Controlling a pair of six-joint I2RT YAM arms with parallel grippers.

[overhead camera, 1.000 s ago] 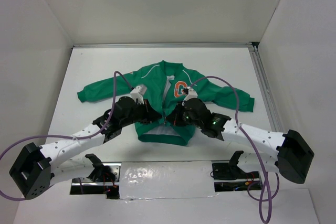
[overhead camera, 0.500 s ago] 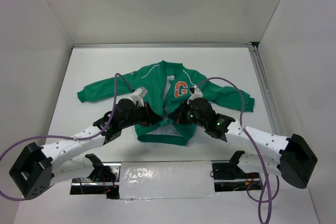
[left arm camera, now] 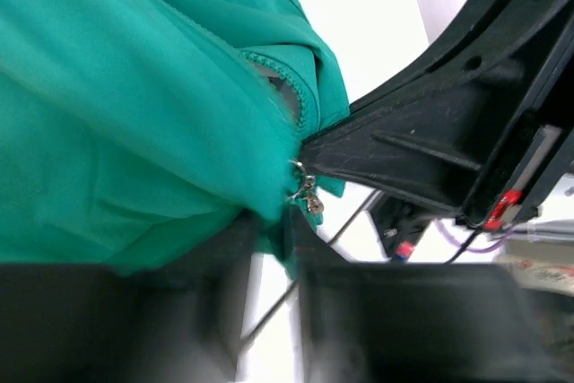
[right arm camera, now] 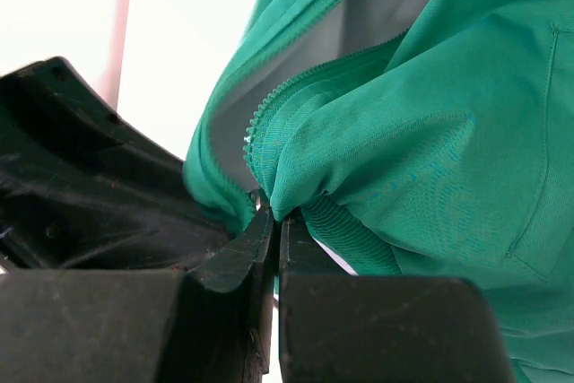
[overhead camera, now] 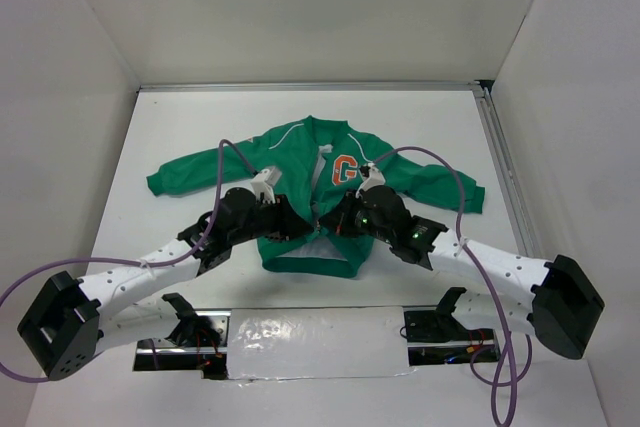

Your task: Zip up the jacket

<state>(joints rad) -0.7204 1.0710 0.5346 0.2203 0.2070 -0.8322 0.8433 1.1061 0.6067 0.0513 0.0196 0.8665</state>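
- Find the jacket (overhead camera: 290, 152) spread front-up around the middle of the desk (overhead camera: 180, 127), collar away from the arm bases, sleeves out to either side, orange "G" patch (overhead camera: 345, 169) uncovered.
- Read the front as not yet zipped, given the white lining on show between the two edges in the top view and the right wrist view.
- Spot the zipper pull (left arm camera: 310, 198) low at the hem end, dangling off the fabric edge in the left wrist view; cannot tell about any seating of the opposite pin in the slider.
- See the left hand (left arm camera: 273, 241) partly open and opening, at the green fabric right beside that pull.
- See the right hand (right arm camera: 274, 221) clamped tight on a fold of the other front edge near the ribbed hem, zipper teeth (right arm camera: 260, 127) just above the fingertips.
- Judge the step in hand as lining up the two bottom ends for the start of the zip.
- Grip low and close to the teeth on both sides; hold the edges level and taut, never twisted.
- Bring the hems together slowly, feeding the pin straight down into the slider rather than across it.
- Avoid lifting far off the desk, to stop slack cloth bunching into the track.
- Regrip onto the pull only after a firm seat, anchoring the hem with the other hand against the upward drag.
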